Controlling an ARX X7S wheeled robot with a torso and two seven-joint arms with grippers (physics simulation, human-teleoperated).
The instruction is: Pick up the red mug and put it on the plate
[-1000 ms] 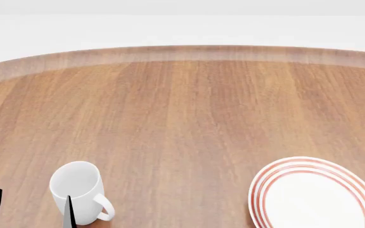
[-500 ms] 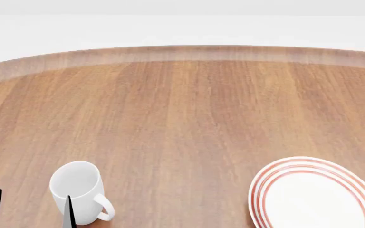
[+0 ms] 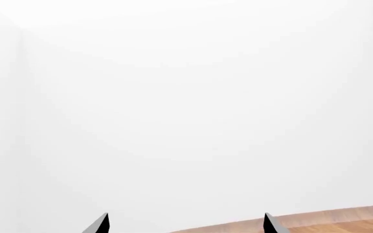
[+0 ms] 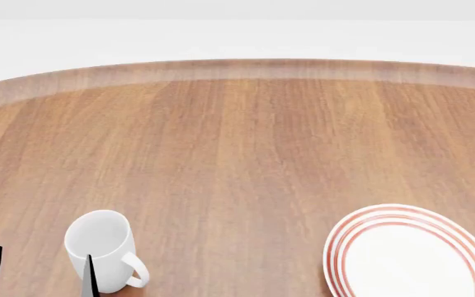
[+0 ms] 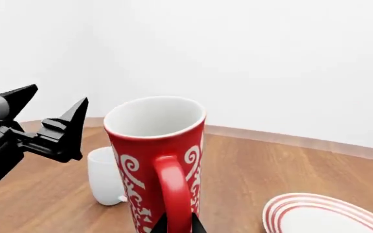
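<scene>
Left claw [image 4: 38, 272]: two dark pointed fingertips are seen at the lower left of the head view, set well apart with nothing between them; it is spread wide and holds nothing, one tip lying in front of the white mug [image 4: 101, 249] in that view, contact not determinable. In the left wrist view the same two tips [image 3: 102, 224] are shown against a blank white wall [image 3: 186, 97], with a strip of the desk edge beyond. Right claw [image 5: 178, 224]: only two small dark tips are seen at the lower edge of the right wrist view, close on either side of the red handle of the red mug [image 5: 157, 160]; the handle appears pinched between them, though most of the claw is out of frame. Red mugs, one: tall, white swirl pattern, white inside, upright, its base cut off by the frame, so whether it rests on the desk [image 4: 246, 154] cannot be told; it is not seen in the head view. White mugs, one: plain, upright on the desk, handle toward the robot, beyond the red mug in the right wrist view. Plates, one: the plate [image 4: 410, 253], white with red rings, lies flat on the desk at the robot's right, with nothing on it. Desks, one: brown wood grain, rounded far edge.
</scene>
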